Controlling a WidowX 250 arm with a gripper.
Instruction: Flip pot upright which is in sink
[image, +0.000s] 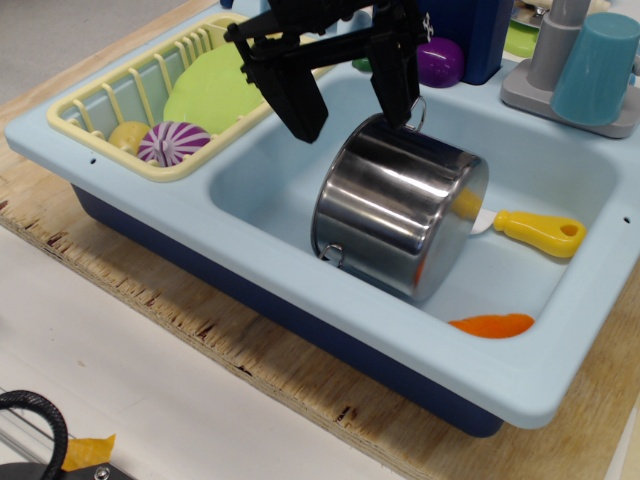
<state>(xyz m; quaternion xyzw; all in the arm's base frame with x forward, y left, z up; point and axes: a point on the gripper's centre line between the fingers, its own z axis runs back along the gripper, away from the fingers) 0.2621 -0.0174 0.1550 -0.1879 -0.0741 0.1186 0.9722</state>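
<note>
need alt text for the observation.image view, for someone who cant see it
A shiny steel pot lies tilted on its side in a light blue toy sink, with an open black gripper just above its upper rim. A yellow-handled utensil and an orange piece lie beside the pot; a pale yellow dish rack sits to the left.

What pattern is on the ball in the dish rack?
Purple and white stripes on the ball, seen in the only view.
</note>
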